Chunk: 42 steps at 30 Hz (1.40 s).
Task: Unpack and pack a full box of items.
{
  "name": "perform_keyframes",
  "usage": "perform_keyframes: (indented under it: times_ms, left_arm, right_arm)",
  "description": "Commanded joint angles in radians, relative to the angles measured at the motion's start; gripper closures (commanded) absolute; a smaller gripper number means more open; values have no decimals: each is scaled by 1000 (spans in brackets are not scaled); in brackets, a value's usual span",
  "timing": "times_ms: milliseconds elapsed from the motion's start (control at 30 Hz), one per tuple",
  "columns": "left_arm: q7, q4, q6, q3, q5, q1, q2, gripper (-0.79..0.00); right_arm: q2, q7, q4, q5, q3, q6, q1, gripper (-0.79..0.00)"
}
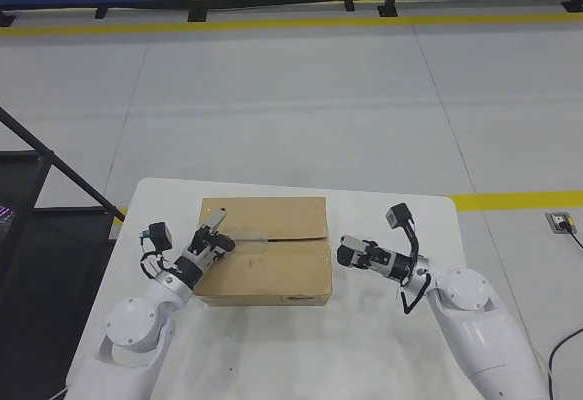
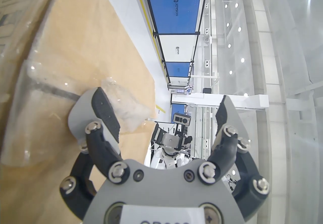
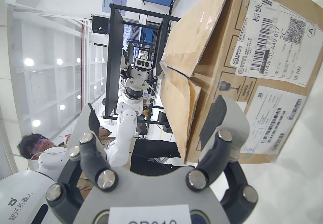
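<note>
A closed cardboard box point(image 1: 271, 262) sits in the middle of the white table point(image 1: 391, 340). Clear tape point(image 2: 126, 106) runs over the seam of its top flaps, and its crumpled end is lifted off the cardboard. My left gripper point(image 2: 164, 114) is open at the box's left end point(image 1: 215, 241), one finger pad point(image 2: 104, 114) against the loose tape end. My right gripper point(image 3: 154, 119) is open at the box's right end point(image 1: 342, 250), with the slightly raised flap corner point(image 3: 188, 131) ahead of its jaws. Shipping labels point(image 3: 275, 41) cover that end of the box.
A black metal frame point(image 1: 16, 200) stands just off the table's left edge. There is bare tabletop in front of the box point(image 1: 301, 350) and to its right. A yellow floor line point(image 1: 531, 200) runs behind the table.
</note>
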Motion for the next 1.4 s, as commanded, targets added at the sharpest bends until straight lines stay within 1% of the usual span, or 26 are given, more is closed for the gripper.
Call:
perform_keyframes:
  times_ms: [0, 267, 733, 1000, 1167, 1367]
  left_arm:
    - [4, 4, 2, 7, -3, -7, -2, -785]
    - [17, 0, 7, 28, -20, -26, -10, -785]
    - [26, 13, 6, 107, -36, -71, -30, -785]
    - [35, 23, 14, 170, -38, -115, -46, -785]
    - [41, 39, 12, 213, -33, -138, -57, -785]
    - [51, 49, 5, 246, -31, -153, -69, -785]
  right_arm:
    - [1, 1, 3, 3, 1, -3, 0, -785]
    - [3, 5, 15, 12, -7, -5, 9, -785]
    - [7, 9, 45, 30, -15, -23, 15, -785]
    - [13, 8, 46, 37, -9, -35, 5, -785]
    - [23, 2, 18, 30, 17, -46, -16, -785]
    - [38, -15, -47, 11, 55, -38, -59, -785]
